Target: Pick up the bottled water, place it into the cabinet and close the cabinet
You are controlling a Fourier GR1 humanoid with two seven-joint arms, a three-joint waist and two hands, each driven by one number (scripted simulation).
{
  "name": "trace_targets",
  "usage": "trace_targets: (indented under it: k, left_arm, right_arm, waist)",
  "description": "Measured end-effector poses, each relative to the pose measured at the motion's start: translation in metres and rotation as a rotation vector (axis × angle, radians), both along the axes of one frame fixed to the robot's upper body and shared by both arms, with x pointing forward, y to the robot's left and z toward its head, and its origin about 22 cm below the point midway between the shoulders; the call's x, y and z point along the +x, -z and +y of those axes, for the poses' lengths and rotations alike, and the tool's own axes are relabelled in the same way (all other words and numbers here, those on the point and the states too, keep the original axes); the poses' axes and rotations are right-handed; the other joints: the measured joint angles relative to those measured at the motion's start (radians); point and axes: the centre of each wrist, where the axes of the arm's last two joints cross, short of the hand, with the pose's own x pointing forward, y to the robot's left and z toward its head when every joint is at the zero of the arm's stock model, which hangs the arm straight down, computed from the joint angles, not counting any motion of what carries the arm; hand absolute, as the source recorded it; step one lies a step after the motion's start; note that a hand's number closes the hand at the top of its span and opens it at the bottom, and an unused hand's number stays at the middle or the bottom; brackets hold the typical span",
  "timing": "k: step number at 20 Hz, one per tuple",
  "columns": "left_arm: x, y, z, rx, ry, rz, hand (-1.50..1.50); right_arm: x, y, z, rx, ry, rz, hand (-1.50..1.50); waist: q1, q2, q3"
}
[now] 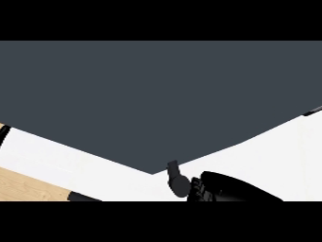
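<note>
A broad dark grey panel (156, 94) blocks most of my view above the white counter (289, 156), and with my right hand (223, 189) just below its corner, I cannot tell its grip or where the bottled water is.

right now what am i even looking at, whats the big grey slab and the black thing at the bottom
There is only one picture, taken from the robot's head and looking steeply down. The robot is a humanoid with two arms and black hands.

The black shape at the bottom is its right hand, at the lower edge. Too little of it shows to tell its pose. A dark sliver at the lower left may be the other hand.

The dark grey panel fills most of the view. I cannot tell whether it is a counter top or a cabinet door. Below it are a white surface and pale wood.

No water bottle shows, and nothing can be seen held.
</note>
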Motion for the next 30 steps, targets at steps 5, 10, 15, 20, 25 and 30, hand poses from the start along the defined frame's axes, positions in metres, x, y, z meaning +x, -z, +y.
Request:
trace_targets:
  k: [5, 10, 15, 20, 25, 30]
  left_arm:
    - [-0.002, 0.006, 0.004, -0.007, -0.018, 0.010, -1.50]
    - [-0.005, 0.010, 0.008, -0.014, -0.036, 0.018, -1.50]
    - [-0.008, 0.011, 0.015, -0.013, -0.049, 0.015, -1.50]
    - [-0.009, 0.011, 0.020, -0.020, -0.059, 0.012, -1.50]
    - [-0.011, 0.012, 0.021, -0.031, -0.062, 0.007, -1.50]
    - [-0.015, 0.016, 0.022, -0.044, -0.072, 0.006, -1.50]
  right_arm:
    - [0.038, -0.004, 0.028, -0.036, 0.103, 0.057, 1.50]
    - [0.081, -0.016, 0.054, -0.057, 0.255, 0.094, 1.50]
    - [0.118, -0.031, 0.074, -0.025, 0.407, 0.114, 1.50]
    - [0.133, -0.032, 0.088, -0.008, 0.491, 0.173, 1.50]
    - [0.137, -0.034, 0.110, 0.008, 0.490, 0.180, -1.50]
    - [0.142, -0.038, 0.129, 0.037, 0.483, 0.199, -1.50]
  waist:
    - [-0.014, -0.005, 0.005]
    - [-0.032, -0.006, 0.012]
    - [-0.047, -0.010, 0.014]
    - [-0.065, -0.019, 0.021]
    - [-0.056, -0.020, 0.008]
    - [-0.051, -0.015, -0.007]
